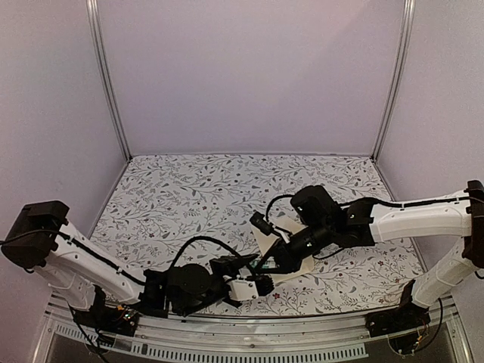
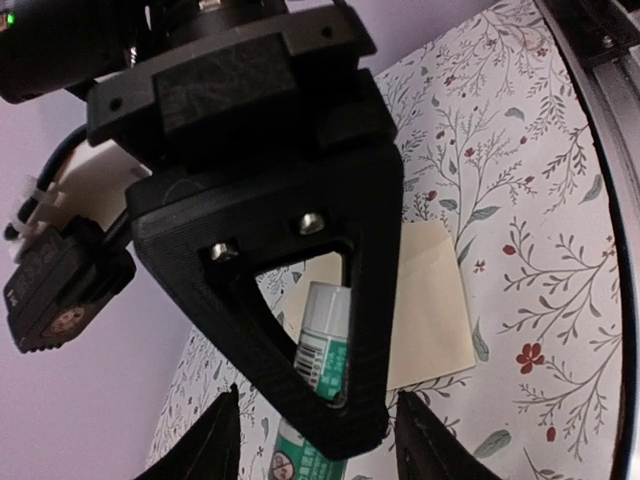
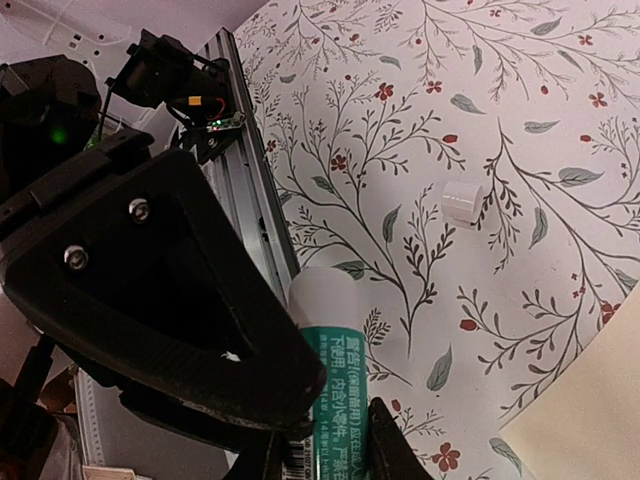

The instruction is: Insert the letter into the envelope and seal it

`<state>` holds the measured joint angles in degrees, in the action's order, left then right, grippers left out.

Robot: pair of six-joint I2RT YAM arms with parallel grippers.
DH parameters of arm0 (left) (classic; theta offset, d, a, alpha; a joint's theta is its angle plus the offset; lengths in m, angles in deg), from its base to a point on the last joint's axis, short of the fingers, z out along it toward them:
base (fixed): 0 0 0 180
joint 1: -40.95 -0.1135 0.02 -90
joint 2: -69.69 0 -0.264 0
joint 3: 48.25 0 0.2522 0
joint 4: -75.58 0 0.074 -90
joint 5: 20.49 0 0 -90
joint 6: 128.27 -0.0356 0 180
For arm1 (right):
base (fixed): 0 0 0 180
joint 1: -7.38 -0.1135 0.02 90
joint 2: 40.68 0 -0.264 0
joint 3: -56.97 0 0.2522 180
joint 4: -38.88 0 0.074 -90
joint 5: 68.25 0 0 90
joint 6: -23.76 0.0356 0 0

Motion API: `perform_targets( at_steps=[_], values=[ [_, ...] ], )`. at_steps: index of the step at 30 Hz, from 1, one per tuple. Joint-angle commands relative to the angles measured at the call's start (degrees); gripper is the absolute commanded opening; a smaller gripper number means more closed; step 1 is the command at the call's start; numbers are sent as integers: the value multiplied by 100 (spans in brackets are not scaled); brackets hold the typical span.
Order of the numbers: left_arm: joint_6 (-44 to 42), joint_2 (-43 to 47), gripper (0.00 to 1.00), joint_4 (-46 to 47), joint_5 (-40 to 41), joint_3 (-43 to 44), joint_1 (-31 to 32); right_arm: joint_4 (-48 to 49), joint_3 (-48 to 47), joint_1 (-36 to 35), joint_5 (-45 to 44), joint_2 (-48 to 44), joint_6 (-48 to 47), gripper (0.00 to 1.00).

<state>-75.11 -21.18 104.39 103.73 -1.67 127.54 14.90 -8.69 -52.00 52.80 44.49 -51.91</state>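
Observation:
The cream envelope (image 1: 302, 266) lies flat on the floral table, partly under my right arm; it also shows in the left wrist view (image 2: 430, 300) and at the corner of the right wrist view (image 3: 600, 410). The letter is not in view. My right gripper (image 1: 274, 263) (image 3: 325, 450) is shut on a green-and-white glue stick (image 3: 335, 370) near the envelope's near-left corner. My left gripper (image 1: 263, 286) (image 2: 315, 440) is open, its fingers spread wide on either side of the stick's end (image 2: 305, 455) and the right gripper's black finger (image 2: 300, 300), not touching the stick.
A small white cap (image 3: 463, 203) lies loose on the table near the glue stick. The aluminium rail (image 3: 250, 170) of the table's near edge runs close by. Grey walls enclose the table at the back and sides.

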Motion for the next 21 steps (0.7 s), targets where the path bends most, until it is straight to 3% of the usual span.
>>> perform_targets(
  at_steps=[1, 5, 18, 21],
  values=[
    [-129, -117, 47, 77, 187, 151, -66, -90, -171, -107, 90, 48, 37, 0],
    [-151, -135, 37, 49, 338, 125, -67, -140, -178, -118, 60, 16, 35, 0],
    [83, 195, 39, -495, 179, -23, -63, -501, -238, -118, -36, -156, -66, 0],
    [104, 243, 35, -495, 118, -44, -69, -469, -224, -118, 46, -160, -69, 0]
  ],
)
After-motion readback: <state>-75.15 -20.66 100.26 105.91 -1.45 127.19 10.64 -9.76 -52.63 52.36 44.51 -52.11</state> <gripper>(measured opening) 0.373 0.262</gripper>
